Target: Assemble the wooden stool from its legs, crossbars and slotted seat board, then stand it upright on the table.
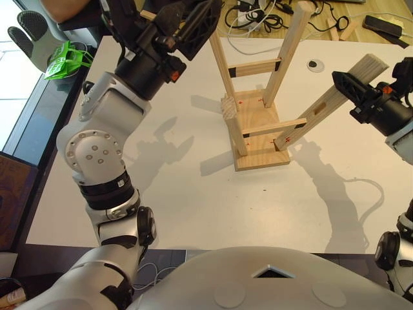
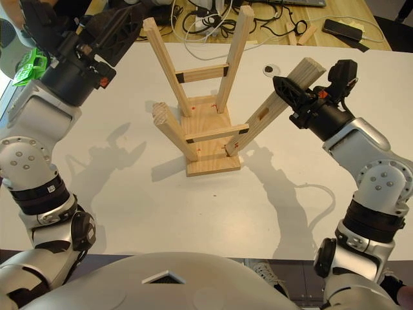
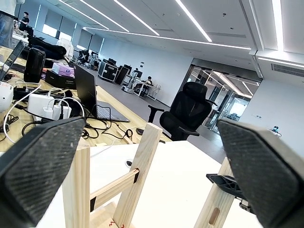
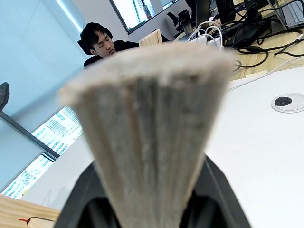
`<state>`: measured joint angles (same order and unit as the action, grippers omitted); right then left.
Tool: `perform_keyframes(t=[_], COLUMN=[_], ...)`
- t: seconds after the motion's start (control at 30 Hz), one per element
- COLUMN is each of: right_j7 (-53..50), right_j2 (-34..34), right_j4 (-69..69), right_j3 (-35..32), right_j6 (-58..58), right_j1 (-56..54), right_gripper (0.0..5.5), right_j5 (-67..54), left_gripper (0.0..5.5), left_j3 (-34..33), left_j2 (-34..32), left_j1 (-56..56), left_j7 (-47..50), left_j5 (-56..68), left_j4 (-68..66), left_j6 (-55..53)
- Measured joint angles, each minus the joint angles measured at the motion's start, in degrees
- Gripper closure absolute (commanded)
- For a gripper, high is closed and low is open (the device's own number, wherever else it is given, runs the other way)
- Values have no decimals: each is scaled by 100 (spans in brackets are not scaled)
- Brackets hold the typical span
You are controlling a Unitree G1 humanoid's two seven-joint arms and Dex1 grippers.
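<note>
Fingers of right gripper point(image 2: 292, 89) clamped on tilted fourth leg point(image 2: 274, 106), its foot at seat board point(image 2: 213, 165) corner. Left gripper point(image 1: 200, 26) fingers apart, raised by far legs. Three legs point(image 2: 166, 64) standing in board; far crossbar point(image 2: 201, 73), near crossbar point(image 2: 216, 134). White worktop point(image 2: 193, 219); open office, cabled desks point(image 2: 310, 16) behind.

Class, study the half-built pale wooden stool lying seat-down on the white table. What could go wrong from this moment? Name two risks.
1. The tilted pale wooden leg in the right gripper meets the oblong seat board only at a corner; pushing may slide the board, since the open left gripper steadies nothing.
2. The near crossbar might jam against that leg.
</note>
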<state>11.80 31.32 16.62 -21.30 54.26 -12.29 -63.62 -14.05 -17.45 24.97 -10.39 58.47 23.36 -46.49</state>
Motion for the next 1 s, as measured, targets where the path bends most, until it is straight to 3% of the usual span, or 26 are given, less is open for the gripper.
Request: perform_keyframes(t=[0.23,1.0], right_j7=[10,798], right_j2=[-188,331], right_j4=[359,325], right_j3=[269,545], right_j6=[-145,-805], right_j1=[87,217], right_gripper=[451,451], right_j5=[205,1131], left_gripper=[41,41], left_j3=[12,62], left_j2=[3,-111], left_j1=[-93,-137], left_j7=[114,135], left_j5=[334,387], left_j4=[134,115], left_j6=[-35,-38])
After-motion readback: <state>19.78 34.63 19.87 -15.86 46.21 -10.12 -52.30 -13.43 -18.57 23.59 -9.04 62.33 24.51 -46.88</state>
